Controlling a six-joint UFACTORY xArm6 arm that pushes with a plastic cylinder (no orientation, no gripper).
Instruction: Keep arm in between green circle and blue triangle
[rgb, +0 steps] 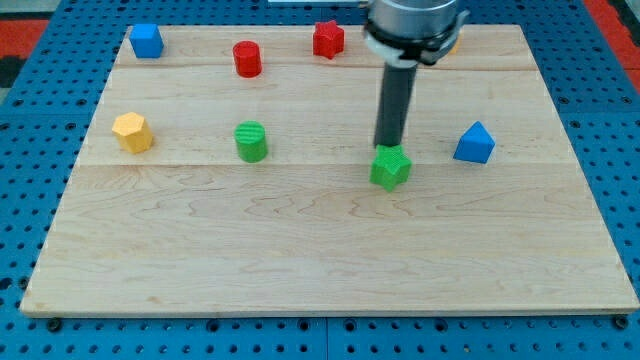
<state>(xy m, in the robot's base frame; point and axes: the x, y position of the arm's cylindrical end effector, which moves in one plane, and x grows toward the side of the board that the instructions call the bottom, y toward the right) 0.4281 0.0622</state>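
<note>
My straight dark rod comes down from the view's top, and my tip (388, 148) sits just above the green star-shaped block (391, 168), touching or very nearly touching its upper edge; I cannot tell which. I carry no hand, so nothing opens or closes and nothing is held; the rod only rests at block height on the pale wooden bench (300, 250). Taking the green star-shaped block as landmark: the green cylinder block (251, 141), the task's green circle, stands well to its left and slightly higher in the view. The blue triangular block (475, 143), with a peaked top, stands to the star's right and slightly higher, nearer than the cylinder. My tip therefore lies between those two, closer to the blue one and a little below the line joining them. Further off from the star: a yellow hexagonal block (132, 132) at far left, beyond the cylinder; a red cylinder block (247, 58) up and to the left; a red star-shaped block (328, 39) above and slightly left; a blue cube block (146, 40) at the far upper left. Something yellow shows just behind the arm's collar above the star; its shape is hidden.
</note>
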